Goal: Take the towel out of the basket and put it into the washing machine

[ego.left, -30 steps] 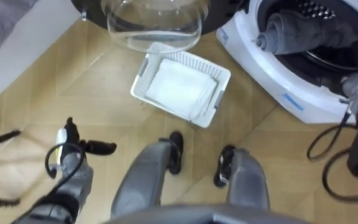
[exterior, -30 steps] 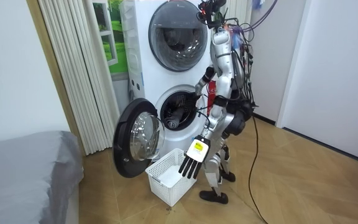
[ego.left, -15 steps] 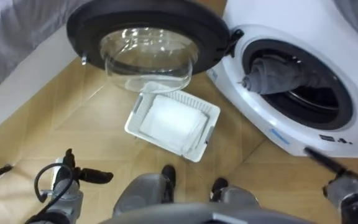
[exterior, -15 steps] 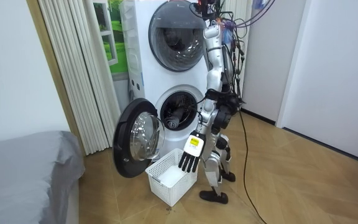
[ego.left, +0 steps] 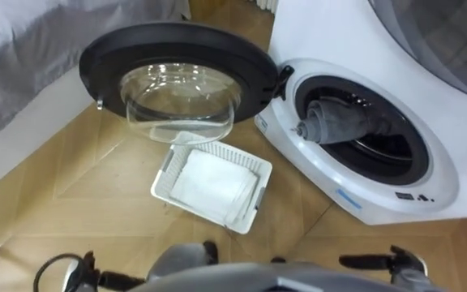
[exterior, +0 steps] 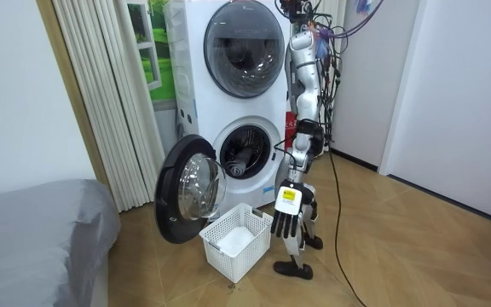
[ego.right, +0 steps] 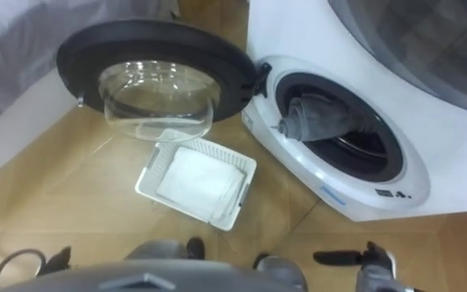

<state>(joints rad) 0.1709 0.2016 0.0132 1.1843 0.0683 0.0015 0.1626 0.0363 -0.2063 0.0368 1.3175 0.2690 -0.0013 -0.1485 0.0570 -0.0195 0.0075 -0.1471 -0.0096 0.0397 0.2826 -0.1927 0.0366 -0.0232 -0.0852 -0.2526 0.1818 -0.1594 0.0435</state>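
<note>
From where I stand both hands look empty with straight fingers, the left hand (exterior: 285, 223) hanging beside the basket (ego.left: 163, 173) and the right hand (ego.left: 396, 261) low by the washing machine (ego.left: 323, 32), so the grey towel (ego.left: 339, 123) bunched at the front edge of the drum probably wants pushing deeper, clear of the door (ego.left: 177, 40).

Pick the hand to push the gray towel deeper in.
Probably right: the gray towel bunches in the drum mouth on the robot's right, nearer the open right hand; the left hand hangs beside the basket.
</note>
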